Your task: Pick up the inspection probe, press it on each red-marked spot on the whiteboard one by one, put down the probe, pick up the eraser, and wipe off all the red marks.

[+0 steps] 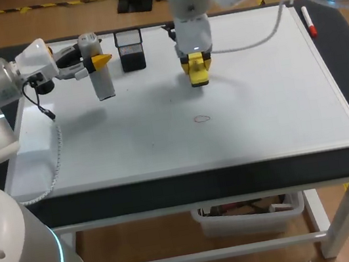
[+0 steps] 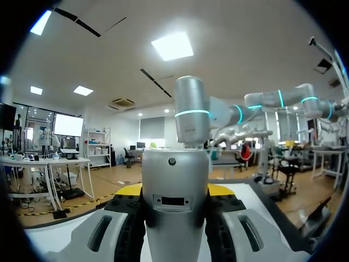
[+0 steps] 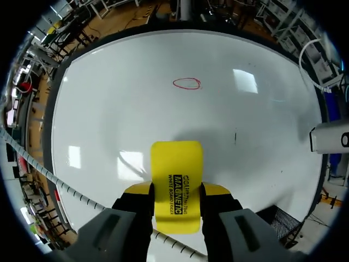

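My left gripper point(image 1: 101, 61) is held above the whiteboard's point(image 1: 258, 111) far left part and is shut on the silver inspection probe point(image 1: 98, 73), which hangs tip down. In the left wrist view the probe point(image 2: 175, 207) fills the space between the yellow-tipped fingers point(image 2: 129, 190). My right gripper point(image 1: 196, 67) is over the board's far middle, shut on the yellow eraser point(image 1: 198, 71). The eraser point(image 3: 176, 183) sticks out ahead of the right gripper point(image 3: 177, 192). One red oval mark point(image 1: 202, 118) lies on the board, nearer the front than the eraser; it also shows as a red mark point(image 3: 186, 83) ahead of the eraser.
A black mesh pen holder point(image 1: 130, 49) stands at the board's far edge between the two grippers. A red-capped marker point(image 1: 309, 22) lies on the black table top just right of the board. A coiled white cable point(image 1: 57, 156) hangs from my left arm over the board's left side.
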